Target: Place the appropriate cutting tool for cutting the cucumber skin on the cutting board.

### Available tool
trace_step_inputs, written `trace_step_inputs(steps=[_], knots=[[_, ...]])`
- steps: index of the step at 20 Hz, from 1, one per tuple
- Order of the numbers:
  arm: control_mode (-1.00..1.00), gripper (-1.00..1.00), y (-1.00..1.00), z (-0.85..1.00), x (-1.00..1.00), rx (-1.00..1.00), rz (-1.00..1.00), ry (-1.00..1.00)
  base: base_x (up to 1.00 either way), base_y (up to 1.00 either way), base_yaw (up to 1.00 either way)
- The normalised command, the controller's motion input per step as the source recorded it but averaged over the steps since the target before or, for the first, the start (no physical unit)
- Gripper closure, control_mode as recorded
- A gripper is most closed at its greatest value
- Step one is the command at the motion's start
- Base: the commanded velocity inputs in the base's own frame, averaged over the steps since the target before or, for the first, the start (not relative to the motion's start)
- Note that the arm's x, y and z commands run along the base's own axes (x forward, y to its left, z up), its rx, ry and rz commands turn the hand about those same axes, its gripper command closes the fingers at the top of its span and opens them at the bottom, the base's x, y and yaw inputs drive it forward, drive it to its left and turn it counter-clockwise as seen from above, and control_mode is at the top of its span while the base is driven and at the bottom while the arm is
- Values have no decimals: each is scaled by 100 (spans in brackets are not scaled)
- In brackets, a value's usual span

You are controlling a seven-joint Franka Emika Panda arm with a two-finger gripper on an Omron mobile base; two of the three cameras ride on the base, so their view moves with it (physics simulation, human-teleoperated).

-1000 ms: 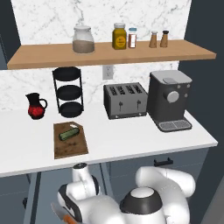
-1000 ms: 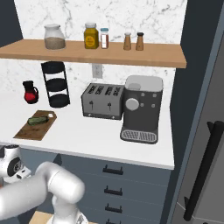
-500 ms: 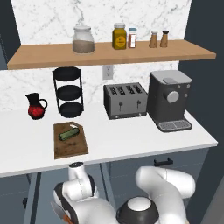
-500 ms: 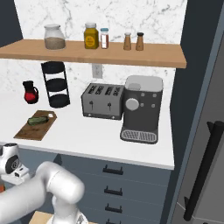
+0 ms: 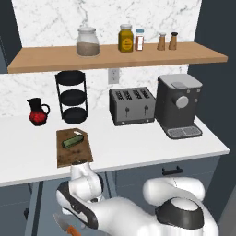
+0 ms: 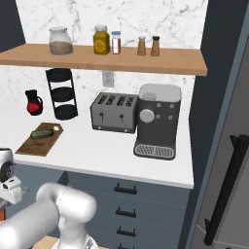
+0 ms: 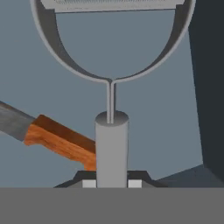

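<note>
In the hand view my gripper [image 7: 112,183] is shut on the cutting tool [image 7: 112,144], a grey peeler. Its round handle stands between my fingertips [image 7: 89,183] and its forked head [image 7: 112,43] spreads above. An orange-handled knife [image 7: 61,142] lies just left of the handle on the same grey-blue surface. On the white counter the dark brown cutting board [image 5: 76,154] [image 6: 34,145] carries the green cucumber [image 5: 73,140] [image 6: 42,133]. My hand [image 5: 80,198] hangs low in front of the counter, below the board.
Behind the board stand a red jug [image 5: 38,112] and a black tiered rack [image 5: 71,97]. A toaster [image 5: 132,106] and a coffee machine [image 5: 179,106] stand to the right. The shelf [image 5: 115,57] holds jars. Drawers [image 6: 126,209] lie under the counter.
The jaws have gone from wide to shut. My hand has risen before the counter while the elbow has clearly shifted. Board and cucumber have not moved.
</note>
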Motion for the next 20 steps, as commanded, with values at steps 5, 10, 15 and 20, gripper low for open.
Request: trace_step_inputs(steps=[5,10,15,20], knots=[[-100,100,7,100,-71,-1,-14,-4,0,0,0],[-100,100,8,100,-17,-7,-12,-11,0,0,0],[-100,100,4,100,18,-8,-18,-5,0,0,0],[-100,100,9,90,58,-9,-21,1,0,0,0]])
